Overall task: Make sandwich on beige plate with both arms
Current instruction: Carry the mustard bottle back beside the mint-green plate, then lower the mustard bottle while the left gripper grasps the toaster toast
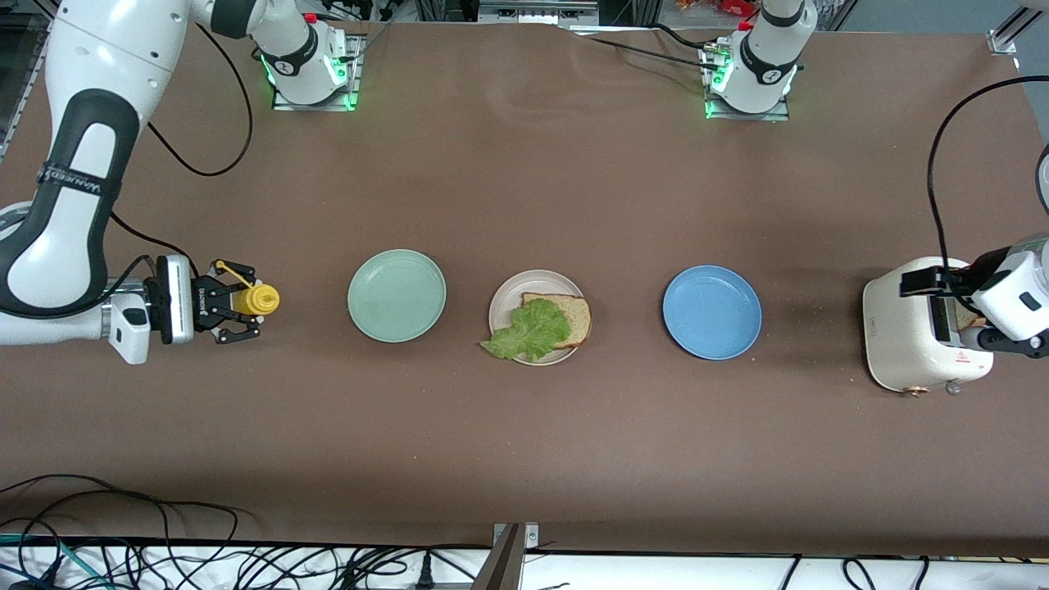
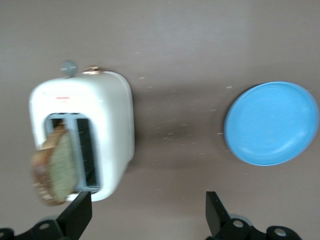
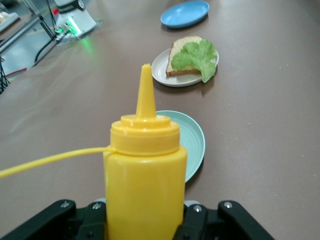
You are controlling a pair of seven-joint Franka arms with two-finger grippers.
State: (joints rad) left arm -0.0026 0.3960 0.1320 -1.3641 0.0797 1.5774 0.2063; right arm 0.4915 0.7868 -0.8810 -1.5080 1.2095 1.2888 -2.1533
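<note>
The brown tabletop (image 1: 524,459) carries a white toaster (image 1: 918,336) at the left arm's end, and the left gripper (image 2: 147,220) hangs over it, fingers wide apart, with a bread slice (image 2: 55,167) standing up out of the slot. That slice looks light and crumbly, best pinched by its crust edges. Mid-table, between the mint plate (image 1: 397,296) and blue plate (image 1: 712,312), the beige plate (image 1: 508,305) holds one slice under floppy lettuce (image 1: 531,329). The right gripper (image 1: 238,312) is clamped on a yellow squeeze bottle (image 1: 256,300).
</note>
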